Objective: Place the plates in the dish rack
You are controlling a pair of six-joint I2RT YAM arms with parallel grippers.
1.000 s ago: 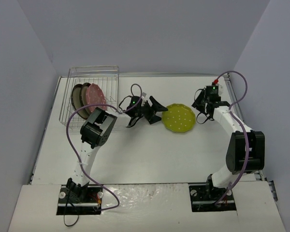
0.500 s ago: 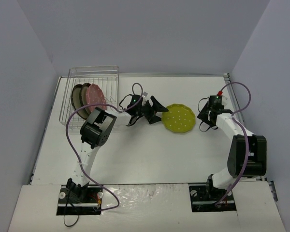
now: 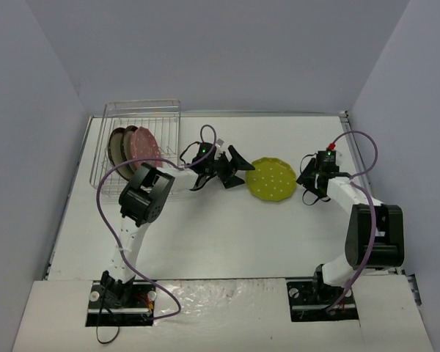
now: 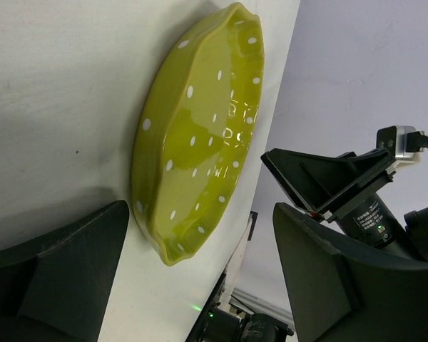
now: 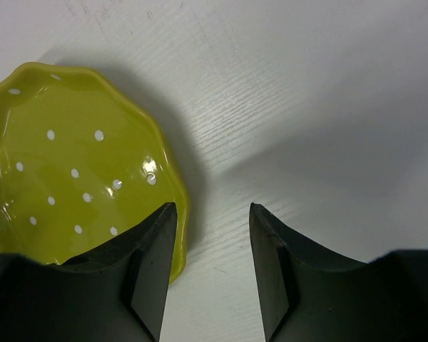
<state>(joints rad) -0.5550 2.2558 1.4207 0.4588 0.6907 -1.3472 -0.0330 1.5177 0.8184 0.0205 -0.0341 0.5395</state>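
Note:
The yellow-green scalloped plate [image 3: 273,180] with white dots lies flat on the table mid-right. It also shows in the left wrist view [image 4: 200,135] and the right wrist view [image 5: 64,171]. My left gripper [image 3: 238,167] [image 4: 200,285] is open and empty, level with the plate's left rim. My right gripper [image 3: 308,181] [image 5: 212,271] is open and empty at the plate's right rim, one finger [image 5: 146,263] over the rim's edge. The wire dish rack [image 3: 136,117] stands at the back left. Two dark-rimmed plates [image 3: 119,144] and the pink plate [image 3: 145,147] stand upright in it.
The white table [image 3: 220,235] is walled by grey panels at the back and both sides. The right arm's purple cable [image 3: 367,147] loops near the right table edge. The left arm's elbow [image 3: 143,202] sits just in front of the rack.
My right gripper has come nearer and lower, down to the plate's right rim. My left gripper has hardly moved. The plate has not moved.

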